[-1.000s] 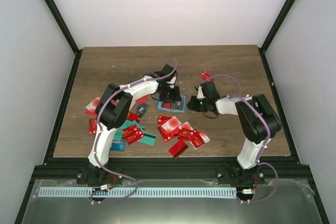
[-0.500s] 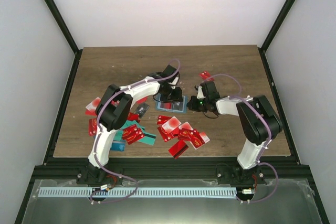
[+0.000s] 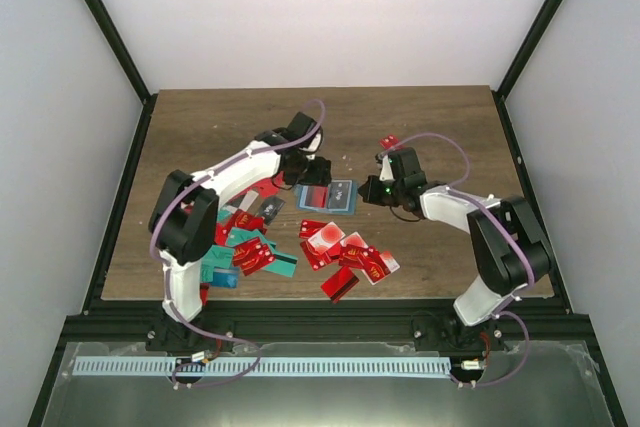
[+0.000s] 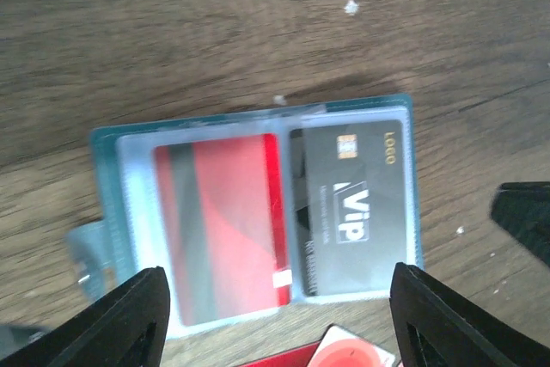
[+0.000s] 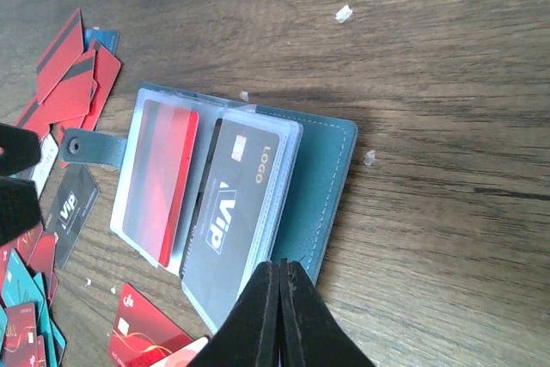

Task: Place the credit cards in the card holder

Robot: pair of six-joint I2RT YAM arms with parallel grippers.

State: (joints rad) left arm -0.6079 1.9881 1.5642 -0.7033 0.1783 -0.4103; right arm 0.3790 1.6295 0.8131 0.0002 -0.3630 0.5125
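Observation:
The card holder (image 3: 335, 195) lies open on the table, teal with clear sleeves. One sleeve holds a red card (image 4: 225, 225) and the other a dark VIP card (image 4: 352, 199). My left gripper (image 4: 275, 320) hovers over the holder's far edge, open, with nothing between its fingers (image 4: 129, 324). My right gripper (image 5: 280, 266) is shut, its tips over the teal cover (image 5: 318, 186) beside the dark card (image 5: 228, 212); nothing shows between the jaws. Loose credit cards (image 3: 345, 255), mostly red, lie in heaps in front of the holder.
A second heap of red and teal cards (image 3: 245, 247) lies at the front left under my left arm. A single red card (image 3: 388, 142) sits behind the right arm. A dark card (image 5: 73, 204) and red cards (image 5: 73, 75) lie left of the holder's strap.
My left gripper has drawn back off the holder and opened, and the left arm has swung to the left. The open holder now shows from above. The right gripper stays shut.

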